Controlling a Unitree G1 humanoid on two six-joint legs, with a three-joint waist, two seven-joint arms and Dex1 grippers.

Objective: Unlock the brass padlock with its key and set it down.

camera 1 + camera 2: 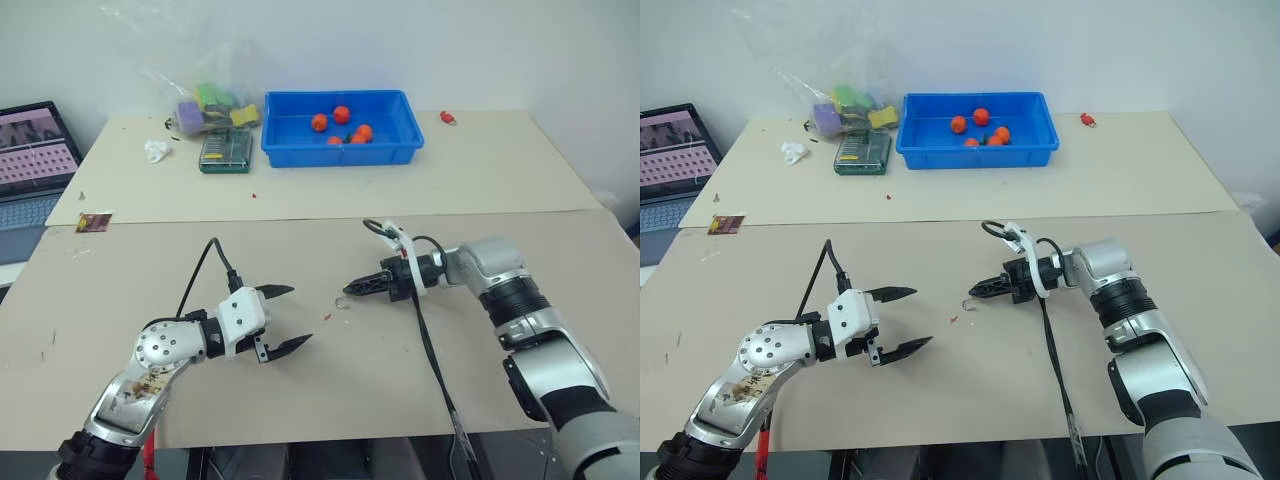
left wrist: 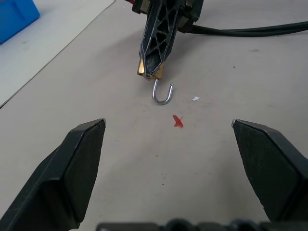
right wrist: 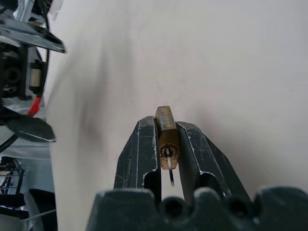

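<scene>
I am clamping the brass padlock (image 3: 167, 132) in my right gripper (image 1: 352, 288), low over the table (image 1: 330, 395), its open shackle hooking toward my left gripper (image 1: 284, 319), whose fingers are gaping apart. A red speck (image 2: 178, 121) is lying between them.

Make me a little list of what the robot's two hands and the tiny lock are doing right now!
left gripper: open, holding nothing
right gripper: shut on the brass padlock
shackle: swung open, hanging out past the fingertips, just above the table
key: in the keyhole, sticking out between the right fingers
blue bin: at the far side, with small red-orange things inside
</scene>
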